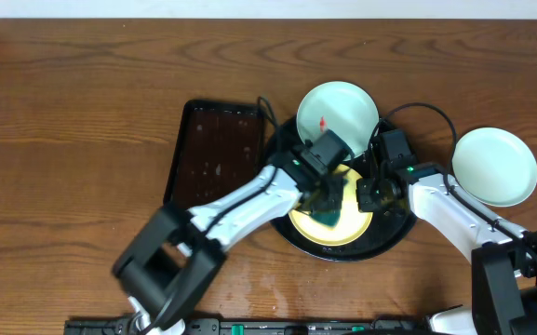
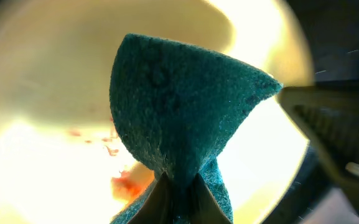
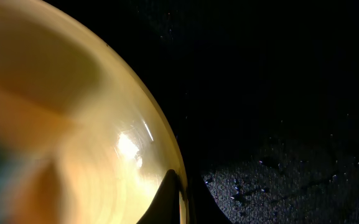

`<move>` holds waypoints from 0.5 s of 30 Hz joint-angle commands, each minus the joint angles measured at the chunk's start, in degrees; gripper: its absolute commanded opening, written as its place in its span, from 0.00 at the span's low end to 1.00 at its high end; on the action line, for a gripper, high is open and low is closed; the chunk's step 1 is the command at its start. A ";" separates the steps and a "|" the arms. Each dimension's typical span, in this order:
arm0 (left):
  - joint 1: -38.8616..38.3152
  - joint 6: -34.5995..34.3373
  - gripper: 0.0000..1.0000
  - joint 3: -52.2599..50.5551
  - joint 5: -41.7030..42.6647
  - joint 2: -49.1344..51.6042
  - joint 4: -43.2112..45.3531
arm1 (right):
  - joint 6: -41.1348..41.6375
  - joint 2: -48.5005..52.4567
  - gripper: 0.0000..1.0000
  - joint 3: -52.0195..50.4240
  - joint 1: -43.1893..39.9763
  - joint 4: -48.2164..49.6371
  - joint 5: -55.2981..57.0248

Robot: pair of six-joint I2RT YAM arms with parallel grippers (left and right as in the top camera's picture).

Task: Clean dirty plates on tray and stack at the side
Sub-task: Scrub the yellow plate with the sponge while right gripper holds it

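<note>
The pale yellow plate [image 1: 342,226] lies on the round black tray [image 1: 394,234]. My left gripper [image 1: 328,200] is shut on a teal sponge [image 2: 179,106] held above this plate, beside red smears [image 2: 126,183]. My right gripper [image 1: 372,194] is shut on the yellow plate's rim [image 3: 180,186]. A mint-white plate [image 1: 338,110] with a red smear sits at the tray's far edge. Another mint-white plate [image 1: 494,166] rests on the table to the right of the tray.
A rectangular dark tray [image 1: 214,149] lies left of the round tray. Cables run over the round tray's back edge. Brown wooden table [image 1: 63,140] all around.
</note>
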 commanded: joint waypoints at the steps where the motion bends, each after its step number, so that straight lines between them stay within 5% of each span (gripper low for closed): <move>1: -0.24 -3.21 0.07 -0.55 0.85 2.69 -0.39 | -0.17 1.38 0.01 -0.90 -0.13 -0.24 -0.28; 11: 2.16 -3.19 0.08 -0.13 -31.39 4.17 -13.73 | -0.15 1.38 0.01 -0.90 -0.13 -1.07 -0.28; 15: 2.23 -2.10 0.07 1.18 -37.94 4.17 -18.03 | -0.15 1.38 0.01 -0.90 -0.13 -1.16 -0.26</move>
